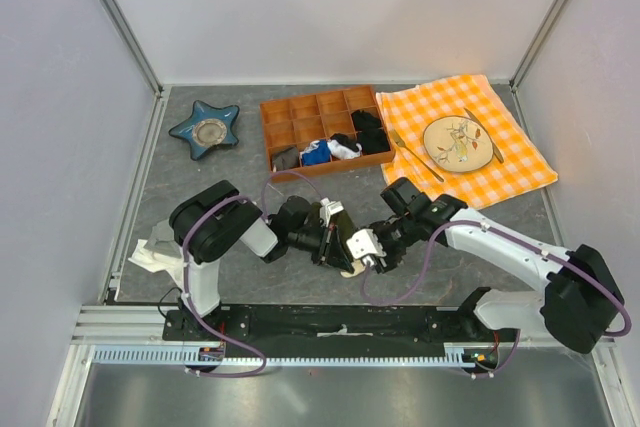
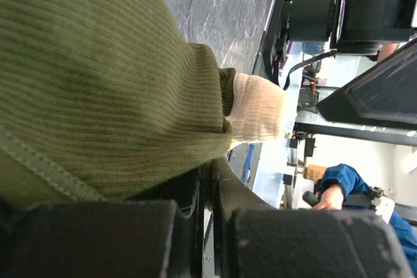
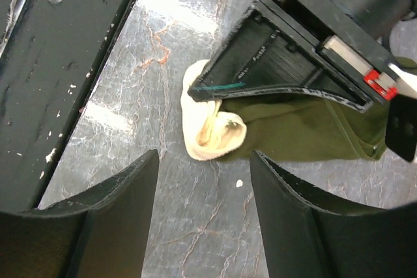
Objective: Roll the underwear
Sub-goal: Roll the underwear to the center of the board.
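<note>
The underwear (image 1: 335,219), olive-green ribbed cloth with a cream waistband (image 3: 208,141), lies bunched on the grey table between the two arms. In the left wrist view the underwear (image 2: 98,83) fills the left side and curls over my fingers, its cream band (image 2: 257,115) sticking out past them. My left gripper (image 2: 212,170) is shut, its tips buried in the cloth; seen from the right wrist, its black fingers (image 3: 280,63) lie along the roll. My right gripper (image 3: 203,155) stands open just short of the cream end, with bare table between its fingers.
A wooden compartment tray (image 1: 300,102) with small black, blue and white garments stands behind. Further off are a blue star dish (image 1: 205,129), an orange checked cloth (image 1: 500,162) with a plate (image 1: 458,142), and white cloth (image 1: 155,247) at the left. The black base rail (image 3: 39,96) runs close by.
</note>
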